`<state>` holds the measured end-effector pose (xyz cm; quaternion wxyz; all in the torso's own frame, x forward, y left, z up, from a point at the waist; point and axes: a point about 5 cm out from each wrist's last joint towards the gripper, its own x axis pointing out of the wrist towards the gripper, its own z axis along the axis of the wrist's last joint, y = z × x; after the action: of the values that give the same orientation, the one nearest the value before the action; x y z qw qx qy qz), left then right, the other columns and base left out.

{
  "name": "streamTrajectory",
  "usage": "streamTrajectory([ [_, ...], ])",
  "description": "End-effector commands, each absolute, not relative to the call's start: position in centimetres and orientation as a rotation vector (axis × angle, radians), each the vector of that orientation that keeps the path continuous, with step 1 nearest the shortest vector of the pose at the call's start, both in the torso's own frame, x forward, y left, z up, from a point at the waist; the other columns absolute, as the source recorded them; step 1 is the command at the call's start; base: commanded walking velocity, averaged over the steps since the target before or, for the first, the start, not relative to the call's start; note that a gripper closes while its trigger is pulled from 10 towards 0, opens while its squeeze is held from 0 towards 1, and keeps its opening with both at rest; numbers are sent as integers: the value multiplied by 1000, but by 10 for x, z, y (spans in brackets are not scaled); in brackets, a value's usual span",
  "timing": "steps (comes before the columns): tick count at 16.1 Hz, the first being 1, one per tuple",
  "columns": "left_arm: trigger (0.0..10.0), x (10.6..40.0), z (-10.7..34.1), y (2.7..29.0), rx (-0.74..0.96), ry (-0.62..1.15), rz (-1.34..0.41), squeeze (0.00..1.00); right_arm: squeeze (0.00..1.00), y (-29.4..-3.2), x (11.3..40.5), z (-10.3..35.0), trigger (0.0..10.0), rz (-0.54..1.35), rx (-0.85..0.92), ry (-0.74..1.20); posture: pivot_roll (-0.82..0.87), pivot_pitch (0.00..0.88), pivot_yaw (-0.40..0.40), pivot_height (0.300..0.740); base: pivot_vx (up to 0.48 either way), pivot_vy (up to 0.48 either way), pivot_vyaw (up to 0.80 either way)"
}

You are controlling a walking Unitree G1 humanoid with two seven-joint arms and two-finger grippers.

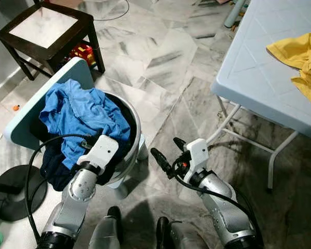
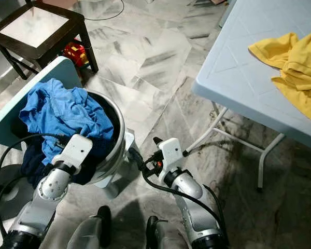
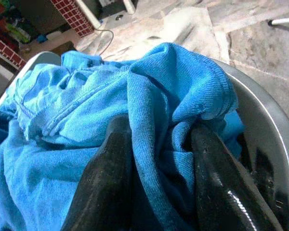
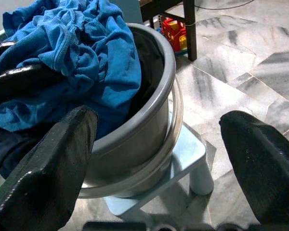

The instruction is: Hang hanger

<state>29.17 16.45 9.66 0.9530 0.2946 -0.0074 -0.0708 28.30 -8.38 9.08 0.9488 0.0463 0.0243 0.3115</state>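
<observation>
while the left pincer (image 3: 156, 168) pinched a fold of blue garment (image 1: 80, 116), no hanger could be made out.
it lay heaped in the metal basin (image 4: 149, 120); next came lifting it free, the right pincer (image 1: 165, 151) spread and empty beside the basin.

Uneven indoor light — views sharp, deep shadow under the table, only the near fingertips (image 3: 106, 192) blurred.
</observation>
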Motion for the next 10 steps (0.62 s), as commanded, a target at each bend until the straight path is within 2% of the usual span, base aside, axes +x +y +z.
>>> streamTrajectory([
  [1,10000,285,88,165,602,21,-153,0,0,-86,280,83,10000,624,95,80,152,310,-86,740,0,0,0],
  [4,9765,283,84,167,591,42,-152,0,0,-85,279,81,10000,627,96,84,154,309,-88,740,0,0,0],
  [5,1137,284,83,167,573,45,-153,0,0,-84,279,82,10000,631,95,84,154,309,-88,740,0,0,0],
  [6,0,286,84,167,562,44,-155,0,0,-84,279,82,10000,632,94,82,149,306,-87,740,0,0,0],
  [10,0,286,84,167,554,43,-165,0,0,-87,279,81,10000,623,91,83,143,308,-84,740,0,0,0],
])
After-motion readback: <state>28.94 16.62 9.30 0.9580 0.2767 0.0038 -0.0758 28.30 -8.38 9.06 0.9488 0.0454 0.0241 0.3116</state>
